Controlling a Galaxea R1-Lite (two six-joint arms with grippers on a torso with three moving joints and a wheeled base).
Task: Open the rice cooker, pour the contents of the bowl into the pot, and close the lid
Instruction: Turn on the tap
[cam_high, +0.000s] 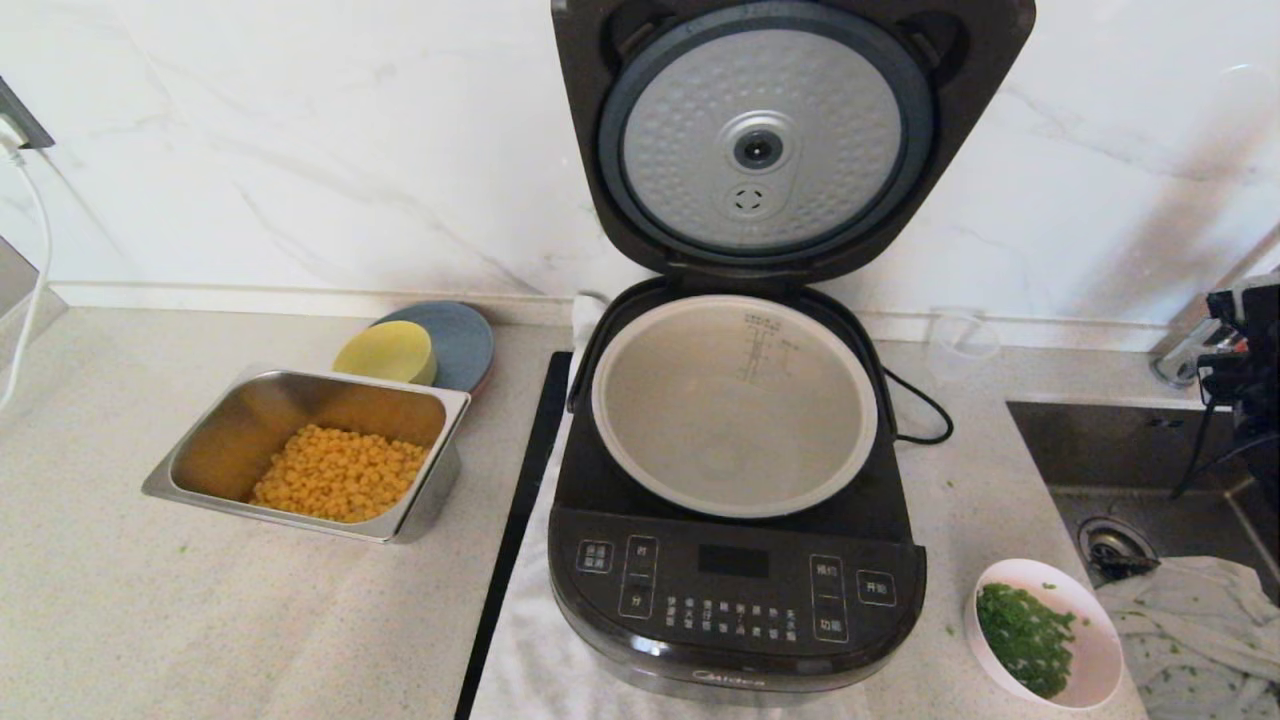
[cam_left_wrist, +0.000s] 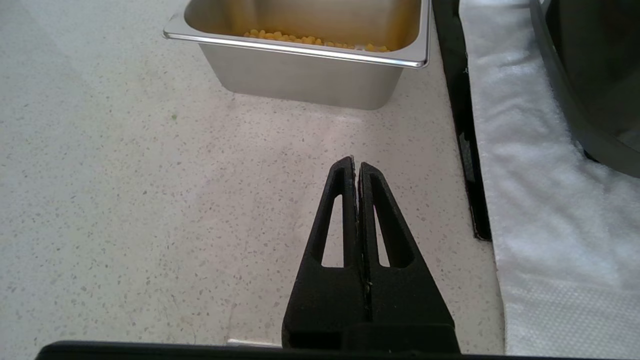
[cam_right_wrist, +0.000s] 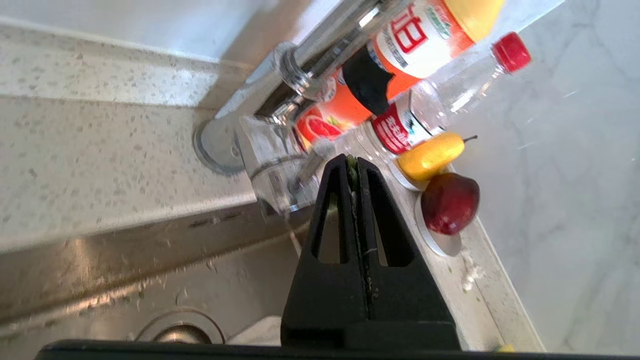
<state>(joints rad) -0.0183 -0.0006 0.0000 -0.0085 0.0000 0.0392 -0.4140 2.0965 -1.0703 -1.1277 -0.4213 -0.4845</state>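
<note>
The black rice cooker (cam_high: 735, 590) stands mid-counter with its lid (cam_high: 760, 150) swung fully up, the dimpled silver underside facing me. The grey-beige pot (cam_high: 735, 420) inside looks empty. A pale pink bowl (cam_high: 1098, 640) holding chopped green contents (cam_high: 1025, 640) sits on the counter to the cooker's front right. My right arm (cam_high: 1245, 340) is at the far right over the sink. Its gripper (cam_right_wrist: 354, 162) is shut, with a green scrap stuck between the tips, well away from the bowl. My left gripper (cam_left_wrist: 356, 162) is shut and empty above bare counter, near the steel tray (cam_left_wrist: 310, 75).
The steel tray (cam_high: 200, 430) of corn (cam_high: 340, 475) sits left of the cooker, with a yellow bowl (cam_high: 385, 352) on a blue plate (cam_high: 465, 335) behind it. Right of the bowl is a sink (cam_high: 1130, 450) with a cloth (cam_high: 1190, 620). Faucet (cam_right_wrist: 300, 65), bottles and fruit line its far side.
</note>
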